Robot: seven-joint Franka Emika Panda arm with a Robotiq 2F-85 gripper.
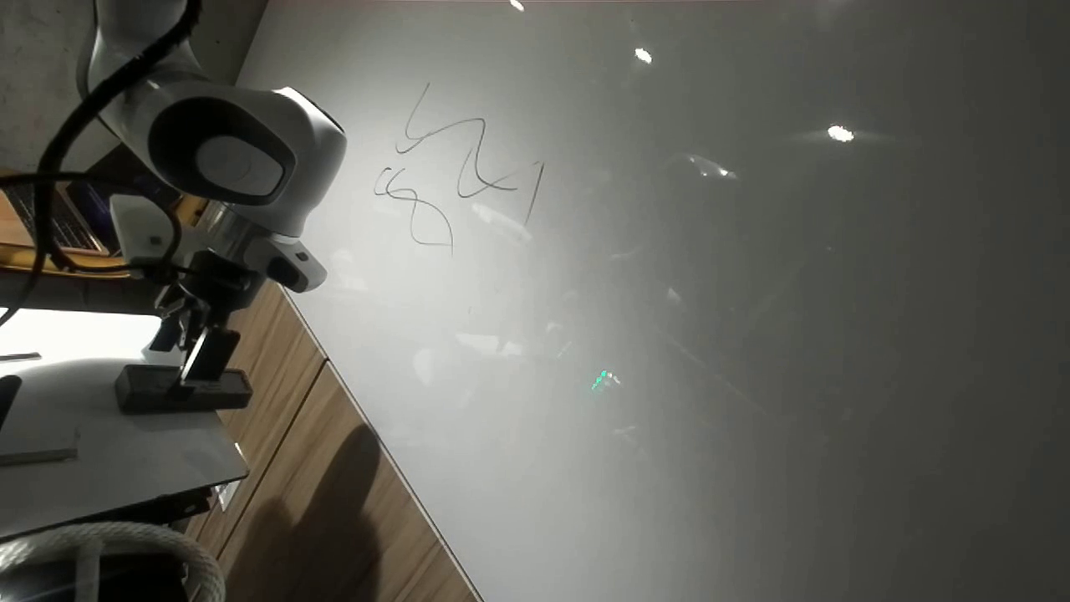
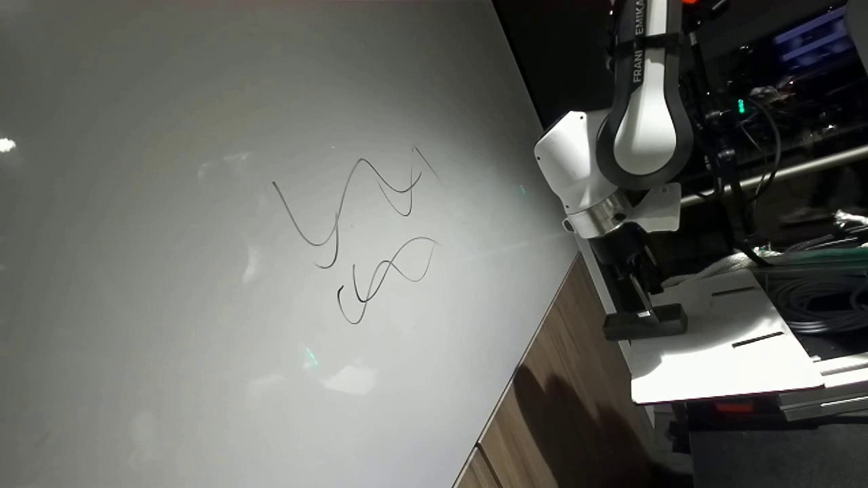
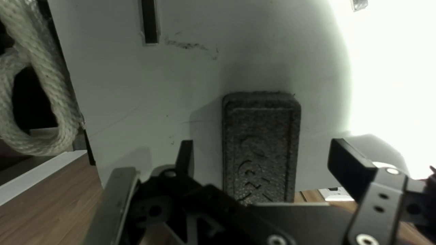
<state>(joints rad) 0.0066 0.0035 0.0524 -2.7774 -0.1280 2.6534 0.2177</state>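
A dark grey felt block (image 3: 260, 126) with a raised edge and faint marks on its top lies on a white board shelf (image 3: 115, 78). It also shows in both exterior views (image 1: 142, 391) (image 2: 627, 328). My gripper (image 3: 263, 153) is open. In the wrist view its two black fingers stand on either side of the block, with gaps between fingers and block. The near end of the block is hidden by the gripper body. In both exterior views the gripper (image 1: 188, 359) (image 2: 647, 305) points down at the block; one fingertip overlaps it, and contact cannot be told.
A large whiteboard (image 1: 710, 293) with thin black scribbles (image 1: 536, 192) stands beside the arm, above wood panels (image 1: 267, 368). A white rope loop (image 3: 66, 115) hangs by the shelf edge. Slots (image 3: 150, 23) cut the shelf. Coiled cables (image 2: 824, 305) and a laptop (image 1: 71, 221) lie around.
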